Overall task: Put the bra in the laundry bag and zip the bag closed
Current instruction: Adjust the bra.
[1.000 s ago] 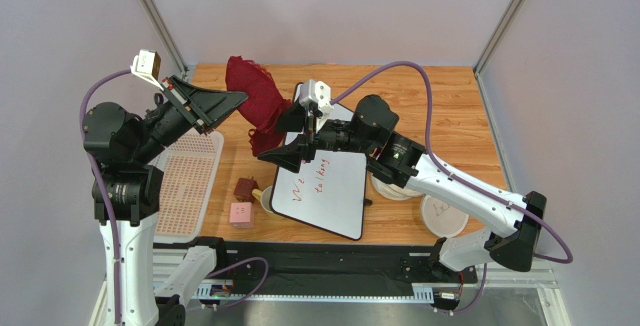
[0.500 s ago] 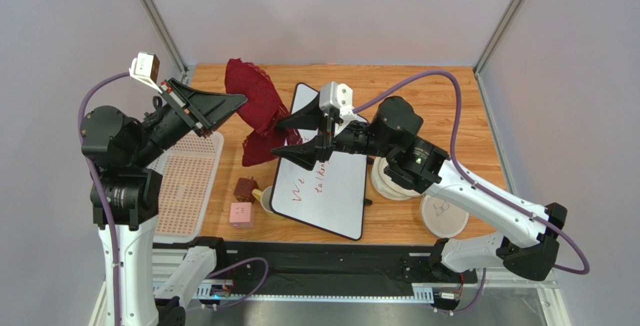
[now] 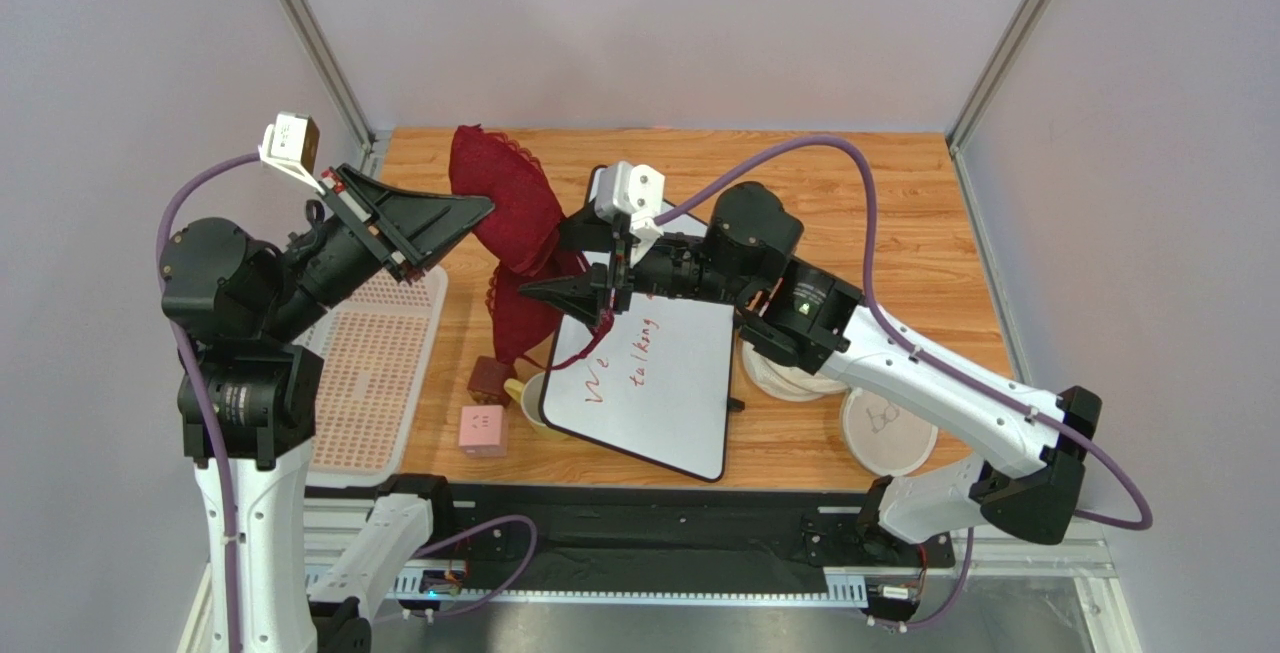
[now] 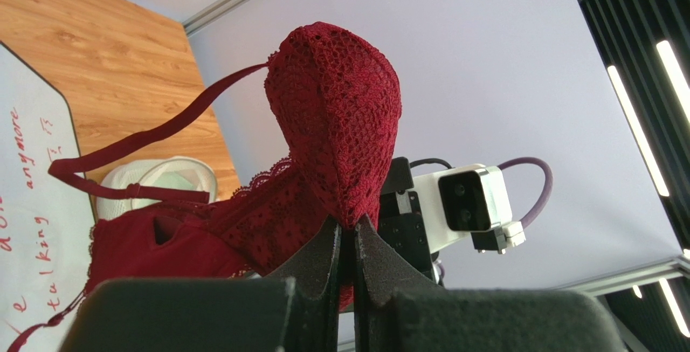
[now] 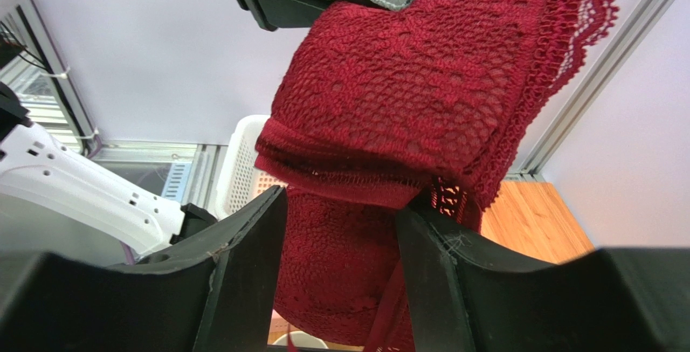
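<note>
We see the bra (image 3: 519, 233), a dark red lace piece, held in the air above the far left part of the wooden worktop (image 3: 902, 233), stretched between the two arms and clear of the surface. The left gripper (image 3: 478, 212) is clamped tight on the edge of the upper cup, which stands above its fingertips in the left wrist view, with one thin strap trailing off to the side. The right gripper (image 3: 549, 293) reaches in from the right at the lower cup. Its jaws stand apart on either side of the hanging lace, which fills the gap between them in the right wrist view. The laundry bag (image 3: 778, 377), a round white shape, sits towards the right edge of the worktop, partly hidden under the right arm and well apart from the bra. A white disc (image 3: 887, 431) with a small dark mark lies just beside it, nearer the front right corner. A whiteboard (image 3: 654, 368) with red handwriting lies flat at the middle of the worktop, below the garment's lower end. A white perforated basket (image 3: 368, 368) lies along the left edge, and a small pink box (image 3: 483, 428) sits at the front edge between the basket and the whiteboard.
</note>
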{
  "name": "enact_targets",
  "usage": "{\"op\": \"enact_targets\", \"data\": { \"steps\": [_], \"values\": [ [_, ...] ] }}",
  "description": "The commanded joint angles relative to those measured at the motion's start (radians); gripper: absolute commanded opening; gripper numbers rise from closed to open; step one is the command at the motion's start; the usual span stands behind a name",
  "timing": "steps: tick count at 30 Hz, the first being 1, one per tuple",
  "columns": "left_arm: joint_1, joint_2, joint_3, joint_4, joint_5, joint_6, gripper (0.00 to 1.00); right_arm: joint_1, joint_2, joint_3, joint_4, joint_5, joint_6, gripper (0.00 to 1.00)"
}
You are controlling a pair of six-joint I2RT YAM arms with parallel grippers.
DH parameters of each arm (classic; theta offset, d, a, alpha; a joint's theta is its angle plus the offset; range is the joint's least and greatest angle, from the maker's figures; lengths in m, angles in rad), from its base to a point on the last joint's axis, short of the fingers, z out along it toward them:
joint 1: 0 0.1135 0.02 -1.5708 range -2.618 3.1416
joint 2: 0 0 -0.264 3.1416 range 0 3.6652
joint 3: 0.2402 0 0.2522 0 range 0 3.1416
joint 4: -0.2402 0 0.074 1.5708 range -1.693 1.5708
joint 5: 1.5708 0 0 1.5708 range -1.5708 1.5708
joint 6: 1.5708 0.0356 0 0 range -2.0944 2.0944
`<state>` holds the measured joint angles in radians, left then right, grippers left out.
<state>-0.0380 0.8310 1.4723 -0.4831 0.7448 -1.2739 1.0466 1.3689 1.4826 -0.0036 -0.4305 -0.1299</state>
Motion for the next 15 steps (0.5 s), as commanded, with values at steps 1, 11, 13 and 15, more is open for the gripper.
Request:
{"op": "enact_targets", "data": {
  "steps": [1, 11, 13, 15],
  "values": [
    [-0.002, -0.01, 0.019, -0.026, 0.004, -0.012, 0.08, 0.006, 0.039, 0.056, 0.03, 0.033, -0.053, 0.55],
    [-0.002, -0.015, 0.052, -0.12, -0.038, 0.019, 0.07, 0.006, 0.033, 0.053, 0.059, 0.127, -0.1, 0.54],
    [-0.002, -0.015, 0.056, -0.126, -0.047, 0.025, 0.07, 0.007, 0.021, 0.042, 0.071, 0.145, -0.115, 0.55],
    [-0.002, -0.013, 0.057, -0.135, -0.053, 0.028, 0.07, 0.009, 0.009, 0.045, 0.059, 0.161, -0.128, 0.57]
  ]
}}
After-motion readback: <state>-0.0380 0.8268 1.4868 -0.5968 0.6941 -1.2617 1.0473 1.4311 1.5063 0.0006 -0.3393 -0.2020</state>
